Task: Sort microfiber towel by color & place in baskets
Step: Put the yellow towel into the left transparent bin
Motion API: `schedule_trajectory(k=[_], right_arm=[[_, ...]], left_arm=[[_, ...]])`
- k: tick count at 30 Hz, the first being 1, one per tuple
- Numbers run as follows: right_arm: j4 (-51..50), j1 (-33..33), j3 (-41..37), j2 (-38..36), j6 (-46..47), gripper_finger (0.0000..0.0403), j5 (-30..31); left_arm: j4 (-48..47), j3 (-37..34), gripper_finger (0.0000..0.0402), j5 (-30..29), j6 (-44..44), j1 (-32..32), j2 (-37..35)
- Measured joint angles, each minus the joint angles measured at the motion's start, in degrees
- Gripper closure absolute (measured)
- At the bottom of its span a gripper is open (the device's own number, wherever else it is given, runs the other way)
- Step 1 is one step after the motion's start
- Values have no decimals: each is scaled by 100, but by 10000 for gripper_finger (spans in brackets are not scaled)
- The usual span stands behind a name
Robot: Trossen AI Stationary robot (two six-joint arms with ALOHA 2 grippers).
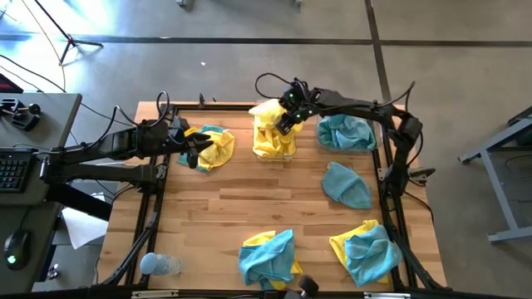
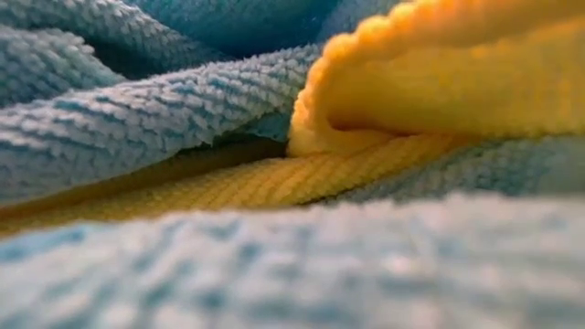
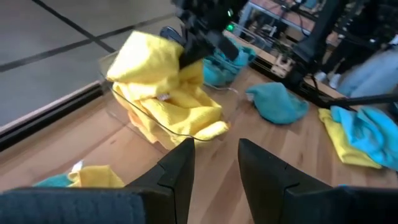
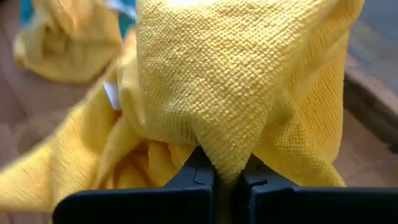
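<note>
My right gripper point(image 1: 287, 119) is over the clear basket point(image 1: 275, 152) at the table's far middle. That basket is heaped with yellow towels. The gripper is shut on a yellow towel point(image 4: 236, 81) at the top of the heap. The left wrist view shows this towel point(image 3: 146, 57) bunched above the basket's rim point(image 3: 180, 132). My left gripper point(image 3: 215, 163) is open. It stands just left of a yellow-and-teal towel pile point(image 1: 214, 146) and touches nothing. A second basket point(image 1: 345, 133) to the right holds teal towels. My right gripper pinches a thin bit of the yellow towel point(image 4: 227, 157) between its two fingers. It comes slanting down from the table's right. The towel is bunched up in front of the fingers, and its lower part rests on the yellow heap in the basket point(image 3: 186, 112).
A loose teal towel point(image 1: 347, 184) lies right of centre. Mixed yellow-and-teal piles lie near the front edge point(image 1: 268, 256) and at the front right point(image 1: 366, 249). A pale bottle point(image 1: 158, 264) lies at the front left corner. Towels point(image 2: 274, 137) right at the lens fill the low view.
</note>
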Motion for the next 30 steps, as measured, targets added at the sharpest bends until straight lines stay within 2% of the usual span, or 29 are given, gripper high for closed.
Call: schedule_trajectory(k=[5,10,15,20,23,25,27,30], right_arm=[[-252,120,-4,191,-815,389,-170],[-735,179,146,190,-1108,331,-155],[-1532,179,817,183,-1235,262,101],[-2449,179,1771,172,-1549,228,571],[-2643,203,2210,166,-1843,234,945],[-2610,236,2395,180,-2115,253,940],[-2572,303,2503,256,-2346,287,877],[-2616,420,2520,505,-2619,360,869]], left_arm=[[19,0,289,-153,-27,0,0],[18,0,289,-153,-141,0,0],[19,0,289,-173,-280,0,0],[19,0,289,-177,-453,0,2],[19,0,289,-177,-538,0,2],[19,0,289,-177,-539,0,2],[19,0,289,-177,-539,0,2],[19,0,289,-177,-561,0,2]])
